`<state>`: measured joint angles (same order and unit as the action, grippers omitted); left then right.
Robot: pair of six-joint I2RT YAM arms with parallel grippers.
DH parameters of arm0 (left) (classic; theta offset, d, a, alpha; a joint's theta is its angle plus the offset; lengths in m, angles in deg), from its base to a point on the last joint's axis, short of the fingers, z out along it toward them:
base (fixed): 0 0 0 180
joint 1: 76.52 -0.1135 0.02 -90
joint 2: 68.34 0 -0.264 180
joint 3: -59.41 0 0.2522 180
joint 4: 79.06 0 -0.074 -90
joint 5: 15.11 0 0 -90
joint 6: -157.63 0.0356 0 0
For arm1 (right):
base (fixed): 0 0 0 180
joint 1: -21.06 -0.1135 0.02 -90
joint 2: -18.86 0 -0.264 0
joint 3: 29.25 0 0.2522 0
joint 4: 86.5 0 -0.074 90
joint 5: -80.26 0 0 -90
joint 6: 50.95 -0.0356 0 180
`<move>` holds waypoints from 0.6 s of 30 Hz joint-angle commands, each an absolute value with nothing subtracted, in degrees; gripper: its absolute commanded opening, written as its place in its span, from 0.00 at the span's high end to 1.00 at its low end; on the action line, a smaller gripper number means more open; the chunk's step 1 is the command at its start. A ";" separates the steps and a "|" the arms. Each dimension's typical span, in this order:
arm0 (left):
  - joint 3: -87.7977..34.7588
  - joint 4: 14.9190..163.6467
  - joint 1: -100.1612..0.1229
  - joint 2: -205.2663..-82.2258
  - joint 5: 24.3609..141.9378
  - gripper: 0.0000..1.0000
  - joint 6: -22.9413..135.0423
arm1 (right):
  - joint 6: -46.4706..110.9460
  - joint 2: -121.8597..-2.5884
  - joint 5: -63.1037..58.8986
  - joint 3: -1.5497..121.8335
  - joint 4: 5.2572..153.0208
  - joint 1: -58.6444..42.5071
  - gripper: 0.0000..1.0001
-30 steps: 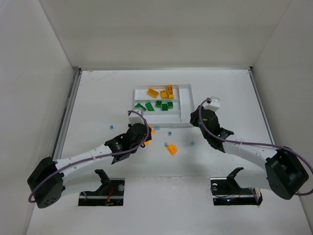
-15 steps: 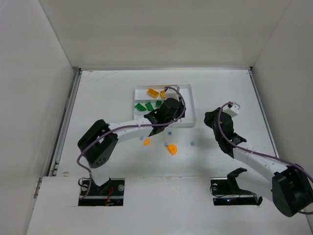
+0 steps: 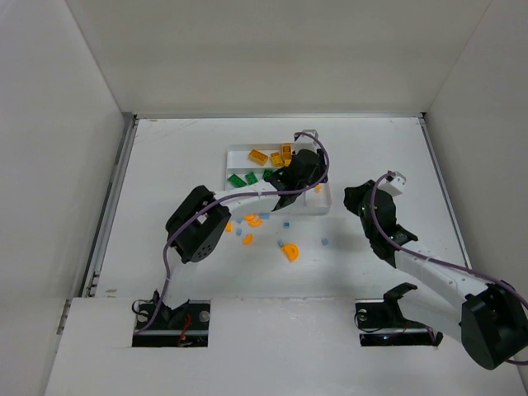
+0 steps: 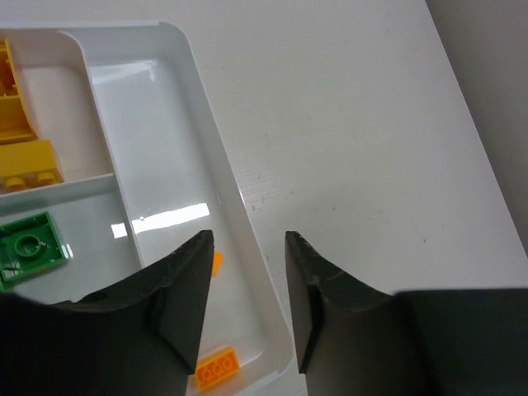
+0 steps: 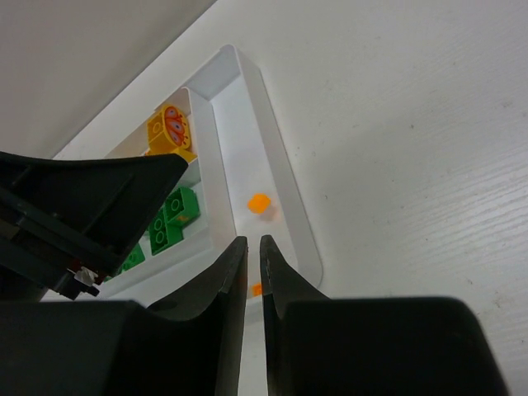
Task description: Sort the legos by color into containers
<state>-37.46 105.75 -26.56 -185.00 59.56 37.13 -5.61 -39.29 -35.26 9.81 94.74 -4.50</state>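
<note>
Left gripper (image 4: 247,307) hangs over the tray (image 4: 233,195), above its narrow slot (image 4: 169,157) holding orange legos (image 4: 216,368), jaws spread, empty. Right gripper (image 5: 248,285) hovers nearby, jaws nearly pressed together.

Left arm (image 3: 247,198) over the tray's (image 3: 239,149) right slot; open table (image 3: 342,161) just right of it.

Overhead; only left wrist close above tray (image 4: 233,198)
</note>
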 commanded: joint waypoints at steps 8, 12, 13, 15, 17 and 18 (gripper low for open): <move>-25.58 108.36 -27.43 -171.38 59.16 0.69 40.30 | -4.02 -39.68 -34.10 10.70 98.63 -5.35 0.82; -7.66 111.08 -26.82 -158.73 56.45 0.74 39.77 | -0.07 -42.74 -31.19 13.68 98.98 -10.17 0.81; -3.35 110.82 -26.21 -155.12 54.87 0.74 39.59 | 1.07 -44.15 -30.84 14.56 99.33 -11.84 0.81; 4.57 110.04 -24.63 -147.57 50.30 0.74 39.33 | 4.05 -47.57 -29.44 17.19 99.51 -16.31 0.80; 11.25 108.55 -22.87 -139.48 44.60 0.74 38.63 | 7.48 -50.56 -27.68 19.56 99.68 -20.71 0.80; 14.24 106.71 -22.34 -134.83 41.61 0.73 37.76 | 8.72 -52.14 -27.06 20.71 99.86 -22.82 0.79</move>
